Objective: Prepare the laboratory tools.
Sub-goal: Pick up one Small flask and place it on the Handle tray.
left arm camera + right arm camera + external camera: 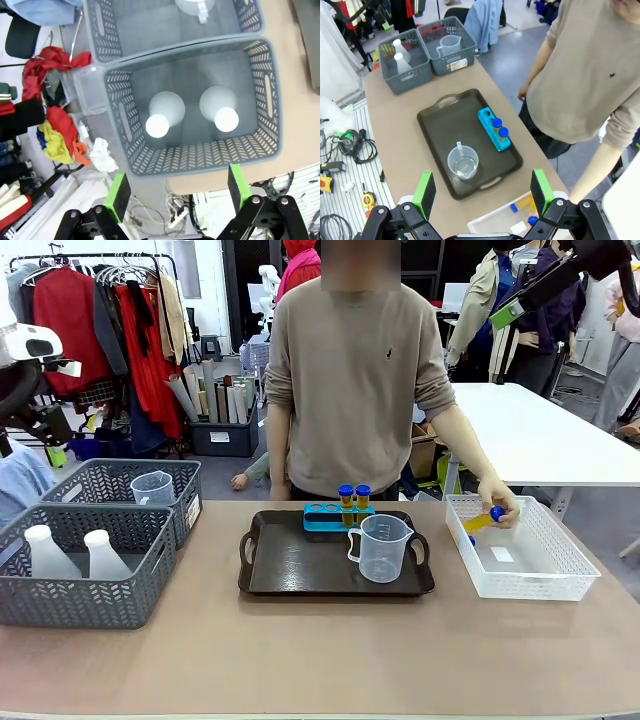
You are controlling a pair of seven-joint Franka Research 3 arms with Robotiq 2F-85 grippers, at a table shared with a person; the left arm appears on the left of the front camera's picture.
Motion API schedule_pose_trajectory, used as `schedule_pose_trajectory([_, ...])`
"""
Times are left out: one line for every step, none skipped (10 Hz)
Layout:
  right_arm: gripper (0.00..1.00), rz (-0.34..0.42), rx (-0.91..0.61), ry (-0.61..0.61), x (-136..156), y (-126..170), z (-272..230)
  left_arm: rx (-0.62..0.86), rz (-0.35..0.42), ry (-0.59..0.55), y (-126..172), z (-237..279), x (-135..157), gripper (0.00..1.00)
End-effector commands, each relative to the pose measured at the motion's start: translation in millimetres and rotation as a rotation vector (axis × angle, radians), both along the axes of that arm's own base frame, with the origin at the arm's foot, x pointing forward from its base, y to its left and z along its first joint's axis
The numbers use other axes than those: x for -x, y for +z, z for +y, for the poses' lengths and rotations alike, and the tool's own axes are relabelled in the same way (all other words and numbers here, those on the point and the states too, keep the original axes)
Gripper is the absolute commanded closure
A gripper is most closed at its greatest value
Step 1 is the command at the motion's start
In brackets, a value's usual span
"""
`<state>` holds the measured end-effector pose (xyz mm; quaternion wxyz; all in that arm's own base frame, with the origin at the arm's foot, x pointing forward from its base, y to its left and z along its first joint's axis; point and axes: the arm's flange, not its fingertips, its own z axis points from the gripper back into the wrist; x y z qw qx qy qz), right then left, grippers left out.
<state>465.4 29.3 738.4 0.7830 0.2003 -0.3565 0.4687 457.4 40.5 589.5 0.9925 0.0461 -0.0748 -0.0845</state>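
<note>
Above two flasks (159,125) in grey basket (200,162), left pincer (177,187) gapes; right pincer (482,189) too

Two grey baskets (125,115) stood beyond left claw (175,189); dark tray (442,131), blue rack (485,118), white basket (492,215) lay beyond right claw (482,191).

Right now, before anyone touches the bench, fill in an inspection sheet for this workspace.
surface: brown table, dark tray at centre.
job's things: two blue-capped tubes upright in a blue rack and a measuring jug on the tray; another tube in the person's hand over the white basket; two flasks in the near grey basket, second jug in the far grey basket.
clutter: coloured cloths on floor.
grippers: left gripper open above the flasks; right gripper open, empty.
cables: loose coils on floor.
surroundings: hung clothes, people behind.
</note>
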Motion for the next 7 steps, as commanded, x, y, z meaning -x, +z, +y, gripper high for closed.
schedule_pose_trajectory([0.00,-0.004,0.001,0.002,1.4,0.6,0.7,-0.003,0.045,-0.073,-18.5,6.4,-12.6,0.00])
schedule_pose_trajectory([0.00,-0.004,0.001,0.002,1.4,0.6,0.7,0.004,0.067,-0.047,-36.6,16.5,-22.9,0.00])
schedule_pose_trajectory([0.00,-0.004,0.001,0.002,1.4,0.6,0.7,0.022,0.099,0.001,-57.6,24.5,-25.6,0.00])
schedule_pose_trajectory([0.00,-0.004,0.001,0.002,1.4,0.6,0.7,0.029,0.116,0.032,-77.0,29.0,-22.6,0.00])
schedule_pose_trajectory([0.00,-0.004,0.001,0.002,1.4,0.6,0.7,0.035,0.117,0.053,-92.6,34.4,-18.1,0.00])
schedule_pose_trajectory([0.00,-0.004,0.001,0.002,1.4,0.6,0.7,0.032,0.120,0.061,-106.3,39.1,-16.0,0.00])
schedule_pose_trajectory([0.00,-0.004,0.001,0.002,1.4,0.6,0.7,0.038,0.105,0.071,-117.1,43.8,-14.9,0.00])
